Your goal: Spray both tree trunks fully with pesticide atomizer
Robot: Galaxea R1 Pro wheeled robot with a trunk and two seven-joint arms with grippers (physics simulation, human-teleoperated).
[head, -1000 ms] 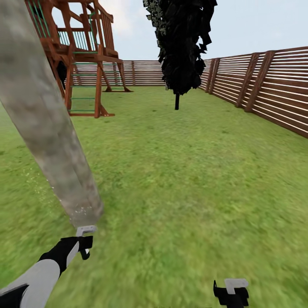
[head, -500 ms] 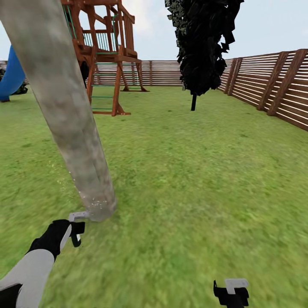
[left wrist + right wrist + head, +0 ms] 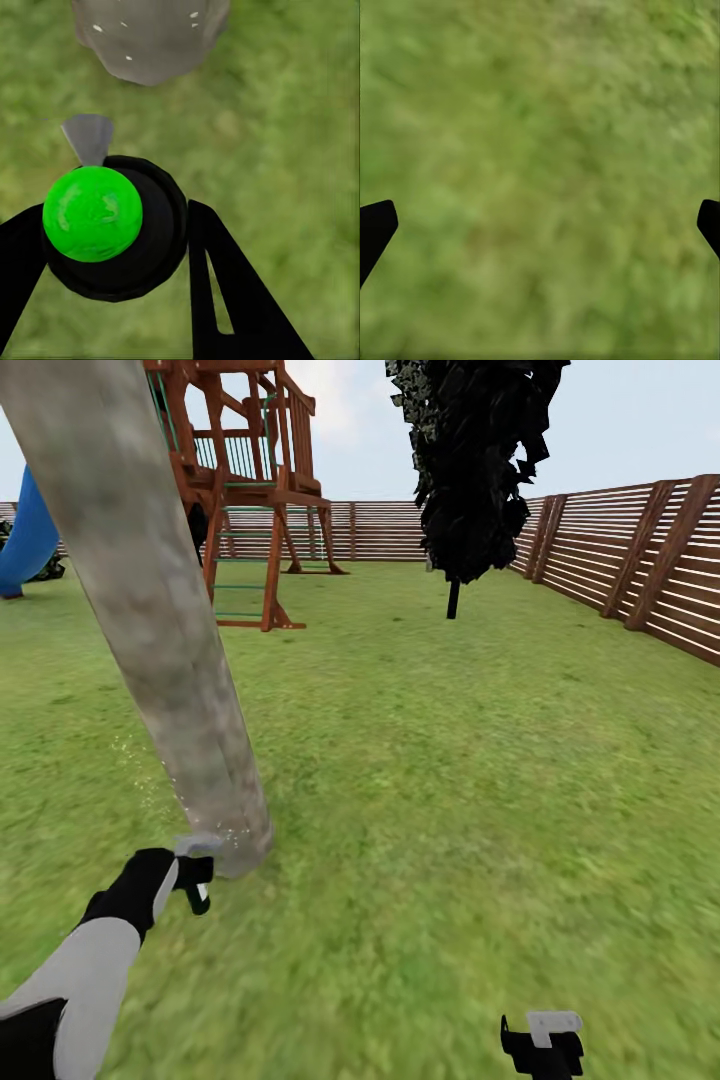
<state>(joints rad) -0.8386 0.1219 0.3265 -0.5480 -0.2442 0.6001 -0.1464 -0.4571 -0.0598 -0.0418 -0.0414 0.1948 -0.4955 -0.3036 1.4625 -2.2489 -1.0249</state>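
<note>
Pesticide atomizer [image 3: 112, 229] in left claw [image 3: 190, 872], beside tree trunk [image 3: 150, 610]

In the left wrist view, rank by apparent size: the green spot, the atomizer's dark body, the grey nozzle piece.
1. atomizer's dark body
2. green spot
3. grey nozzle piece

These are all parts of one held bottle, so the ranking is fairly trustworthy.

Matt, mottled stone-grey tree trunk [image 3: 165, 640]; slatted brown wood fence [image 3: 640, 555] (planks smooth); glossy green-capped pesticide atomizer [image 3: 112, 225].

Blurry green grass floor [image 3: 450, 780], pale mottled tree trunk [image 3: 170, 650] rooted just ahead of left gripper [image 3: 196, 872], wooden play tower [image 3: 245, 490] well beyond
</note>
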